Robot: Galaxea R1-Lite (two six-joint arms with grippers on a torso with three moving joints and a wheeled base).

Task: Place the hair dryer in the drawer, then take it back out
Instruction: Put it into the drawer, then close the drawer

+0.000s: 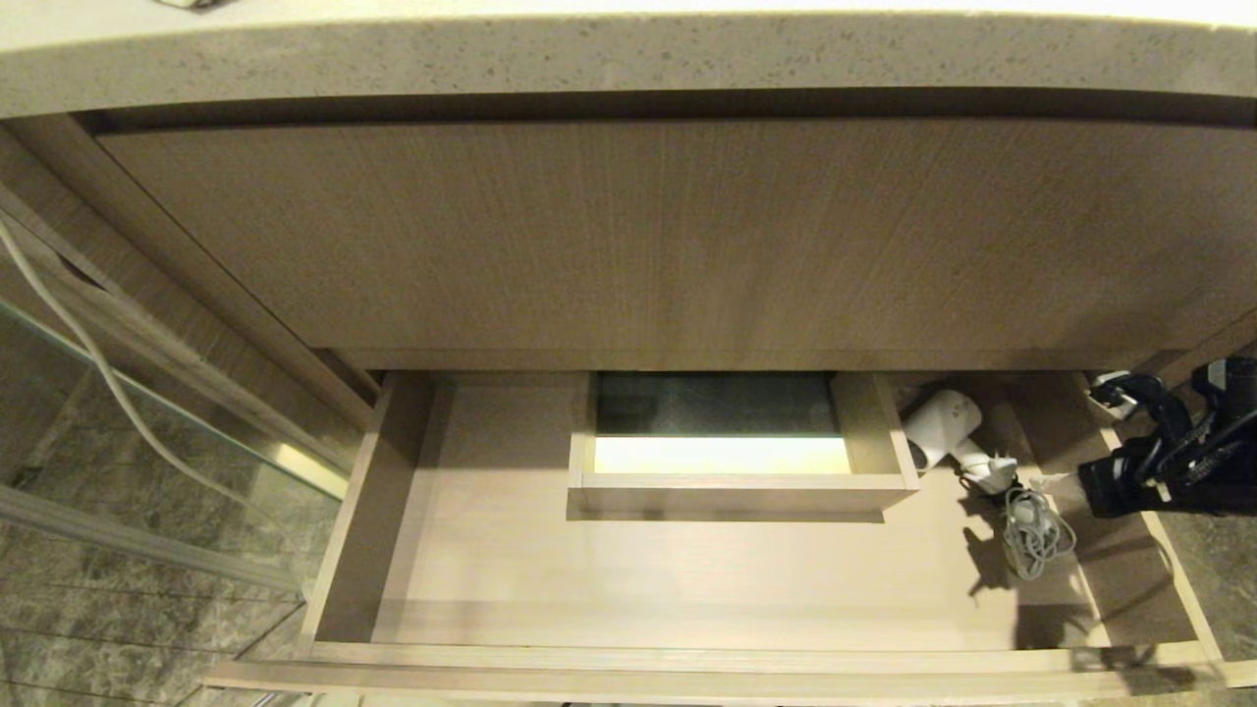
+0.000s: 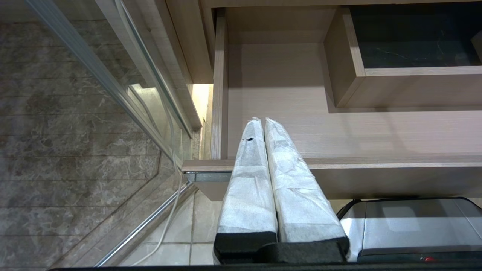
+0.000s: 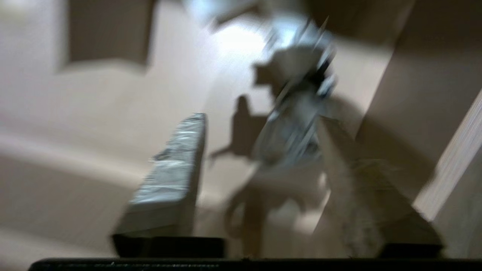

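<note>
The drawer (image 1: 687,579) stands pulled out below the counter. In its right part lies the white hair dryer (image 1: 943,420), barrel toward the back, with its coiled cord (image 1: 1036,530) in front of it. My right arm (image 1: 1164,457) hangs over the drawer's right side wall, just right of the cord. The right wrist view is smeared; there my right gripper (image 3: 263,118) is open, with the cord (image 3: 290,135) lying beyond its fingers and nothing held. My left gripper (image 2: 262,120) is shut and empty, parked over the drawer's front left corner (image 2: 211,163).
A boxed cut-out (image 1: 737,481) rises at the middle of the drawer's back. A taller wood panel (image 1: 687,236) and a stone countertop (image 1: 628,59) overhang it. A glass panel (image 1: 147,442) and a white cable (image 1: 98,373) stand at left. My own base sits in front of the drawer front.
</note>
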